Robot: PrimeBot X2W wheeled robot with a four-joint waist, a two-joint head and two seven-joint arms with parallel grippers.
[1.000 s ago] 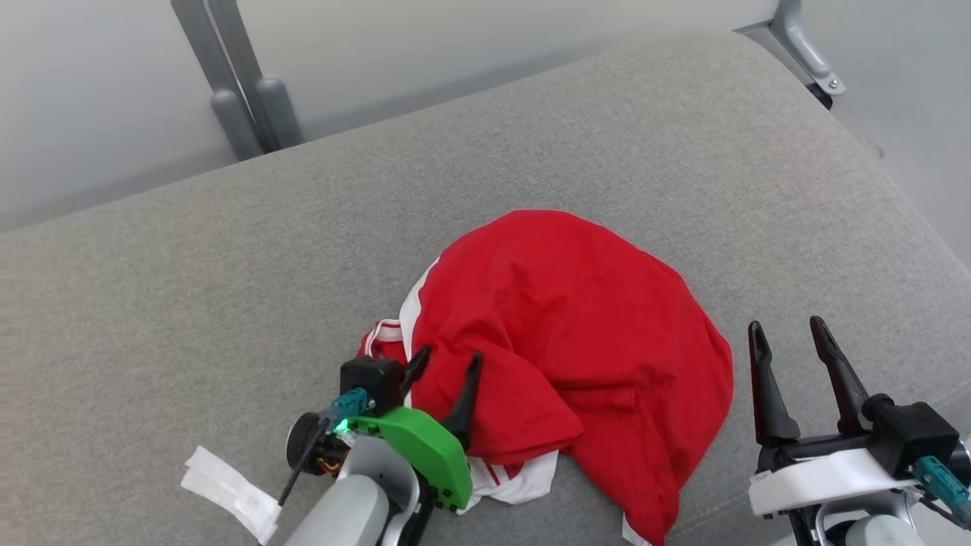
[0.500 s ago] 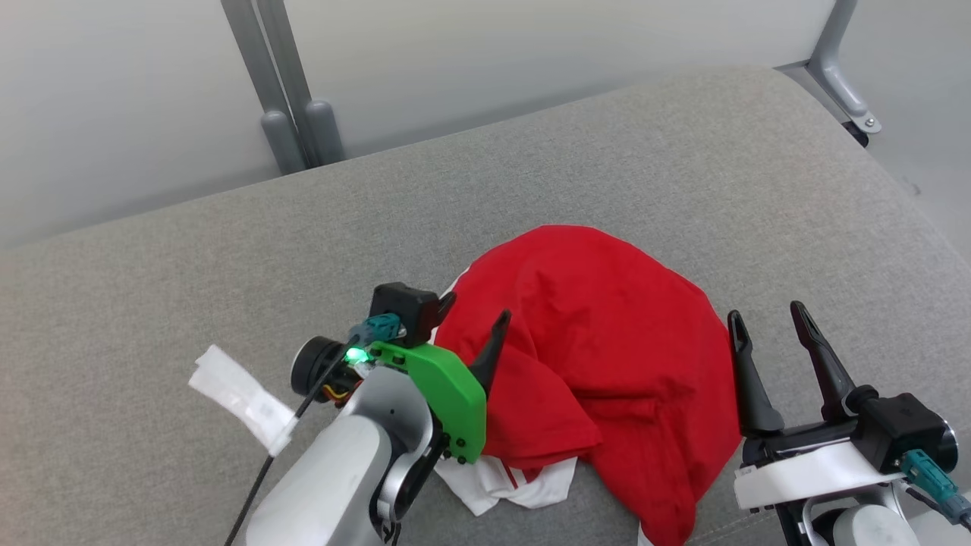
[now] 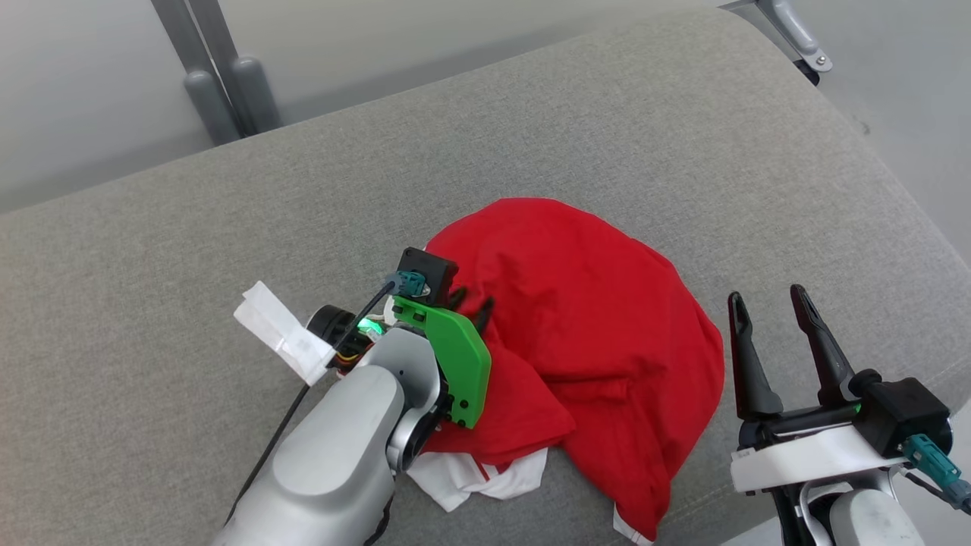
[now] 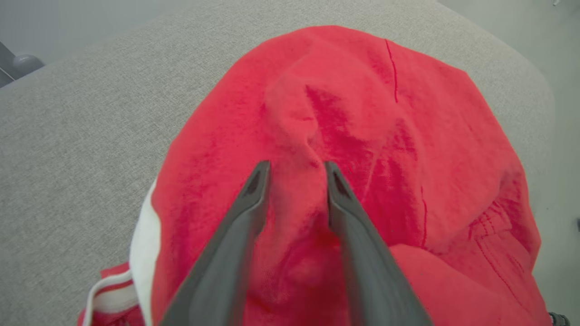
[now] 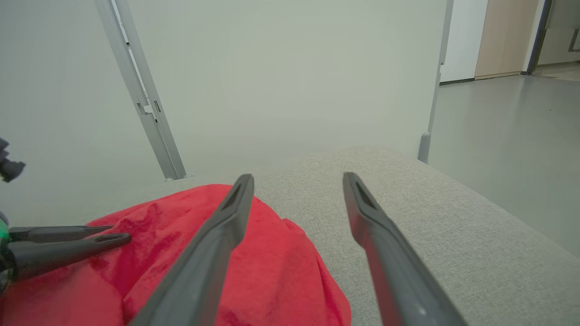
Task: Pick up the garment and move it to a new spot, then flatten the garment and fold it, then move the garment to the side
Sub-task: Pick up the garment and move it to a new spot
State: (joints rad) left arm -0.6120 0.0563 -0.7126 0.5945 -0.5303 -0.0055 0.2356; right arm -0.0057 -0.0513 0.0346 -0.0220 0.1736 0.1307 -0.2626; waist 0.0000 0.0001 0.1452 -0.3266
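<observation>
The garment (image 3: 592,318) is a crumpled red shirt with white trim, heaped on the grey cushion (image 3: 227,227). My left gripper (image 3: 470,303) presses down into its left side. In the left wrist view the two dark fingers (image 4: 253,199) stand close together with a raised fold of the red garment (image 4: 385,113) pinched between them. My right gripper (image 3: 766,303) hovers open just right of the heap, touching nothing. In the right wrist view its fingers (image 5: 226,226) spread wide over the garment's edge (image 5: 272,262) and bare cushion, and the left gripper (image 5: 113,233) shows at the far left.
A white tag (image 3: 281,341) hangs from the left wrist. Grey metal posts (image 3: 220,83) stand behind the cushion's far edge. The cushion rounds off at the right, with floor (image 5: 498,136) beyond. Bare cushion lies left of and behind the garment.
The left gripper has moved forward onto the garment and its fingers have drawn together from wide apart, pinching a fold. The right gripper has stayed open. The head camera has shifted.
</observation>
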